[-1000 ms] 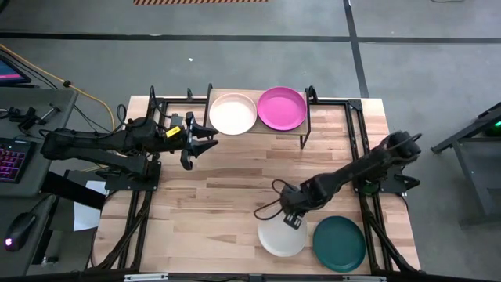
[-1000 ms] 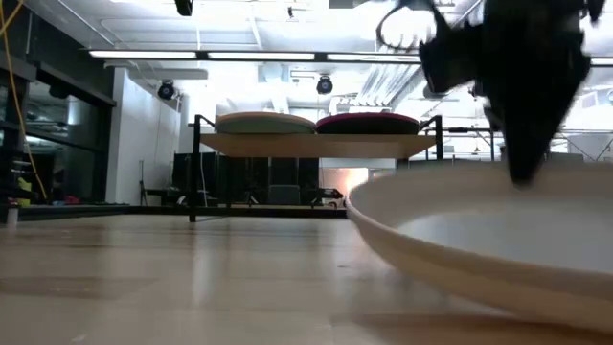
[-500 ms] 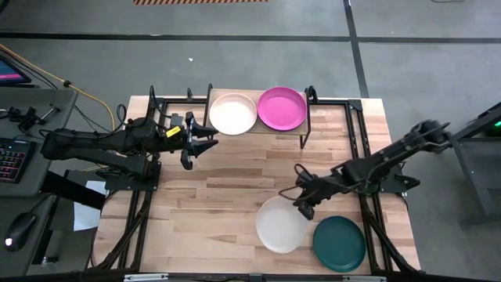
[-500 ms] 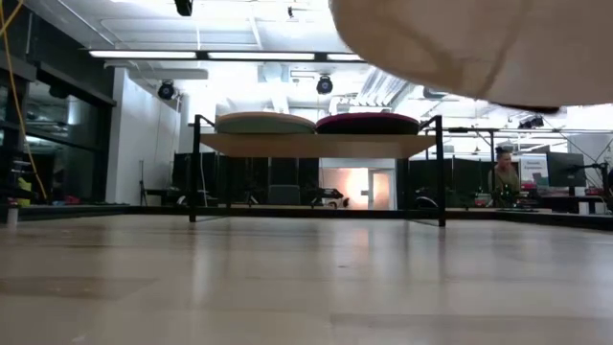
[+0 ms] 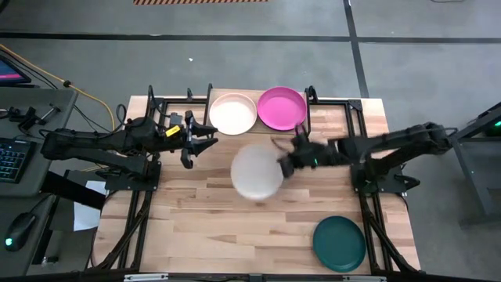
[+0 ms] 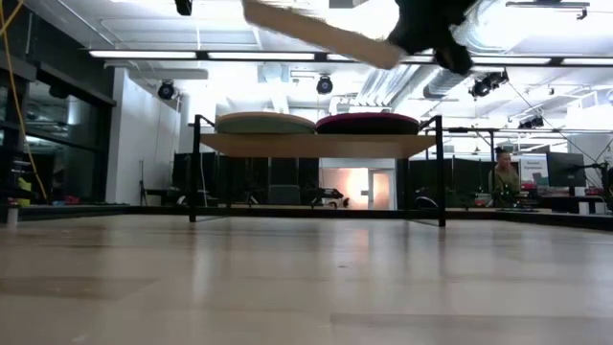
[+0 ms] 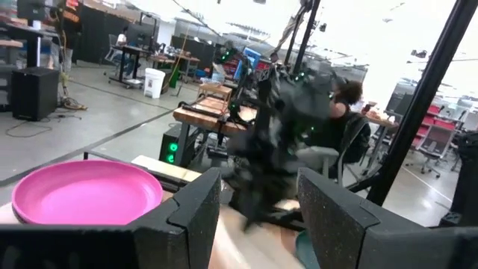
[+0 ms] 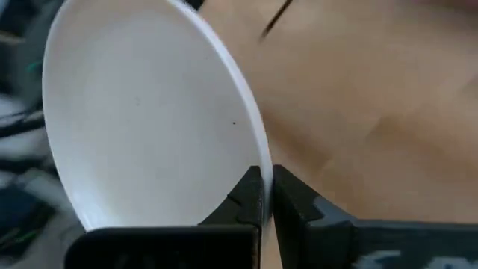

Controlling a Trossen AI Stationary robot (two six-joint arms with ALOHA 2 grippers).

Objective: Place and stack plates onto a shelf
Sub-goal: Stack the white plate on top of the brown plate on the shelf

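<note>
My right gripper is shut on a white plate and holds it in the air over the middle of the table, just near of the shelf. The low view shows this plate high up and tilted. A pale peach plate and a magenta plate lie side by side on the shelf board. A dark teal plate lies flat on the table near its near right corner. My left gripper hovers open, left of the shelf; its wrist view shows the magenta plate. My right gripper pinches the white plate's rim between its two fingers, one on the upper face and one underneath. It comes slanting down from the table's right, at the plate's right edge. The plate is lifted clear and tilted, its free left edge higher.
Black metal frame rails run along the table's left and right sides and around the shelf. The shelf stands at the far edge on thin black legs. Bare wooden tabletop lies between the shelf and the near edge. A person sits in the room beyond.
My right gripper has lifted the white plate off the table beside the teal plate and carried it up, toward the far edge and leftward, close to the shelf. The plate is lifted clear and now tilted.
</note>
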